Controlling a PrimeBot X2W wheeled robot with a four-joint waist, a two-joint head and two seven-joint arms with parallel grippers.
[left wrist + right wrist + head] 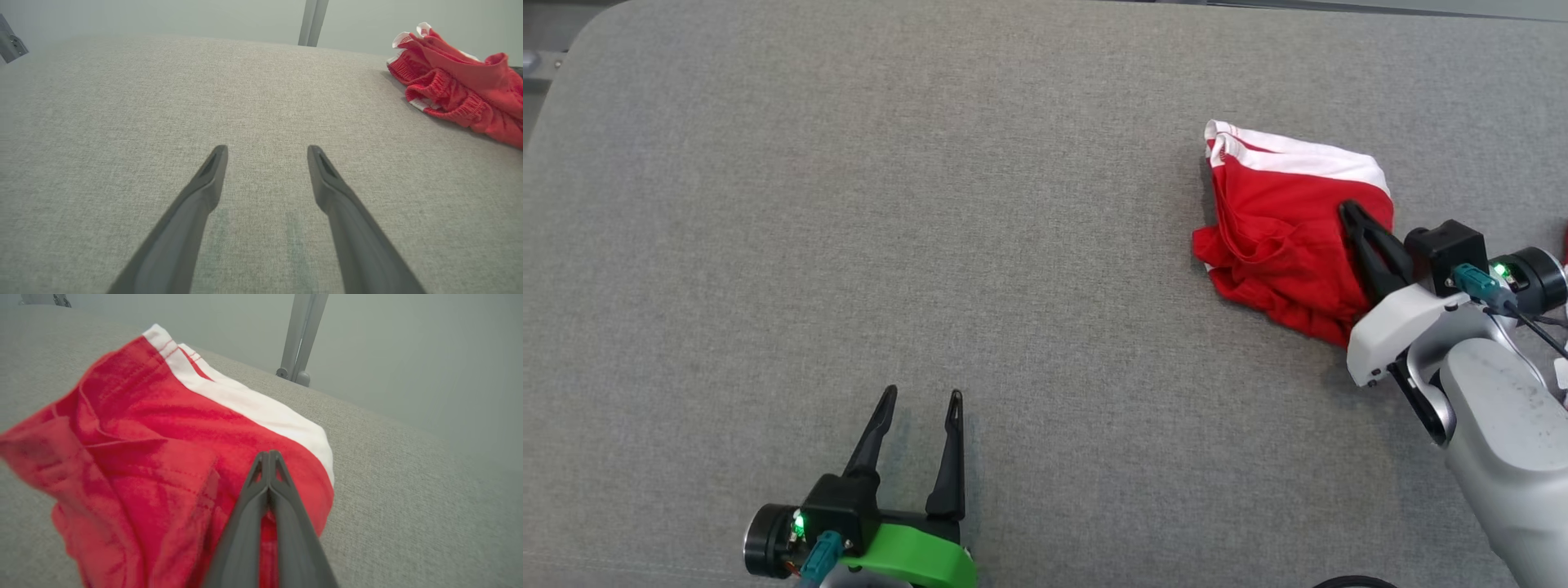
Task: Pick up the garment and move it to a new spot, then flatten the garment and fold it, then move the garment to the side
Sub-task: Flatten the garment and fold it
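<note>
The red garment (pixel 1274 229) with a white band lies crumpled on the grey desk (pixel 849 204), towards its right side; the right claw (pixel 1343 204) rests on the cloth's right side, its fingers pressed together, though whether a fold is pinched between them cannot be told; the left claw (pixel 923 392) stands wide apart over bare desk, well apart from the garment.

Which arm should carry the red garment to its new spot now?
Right. The right gripper is shut on the garment, apparently pinching its fabric, while the left gripper stands open over the grey surface, well apart from it.
</note>
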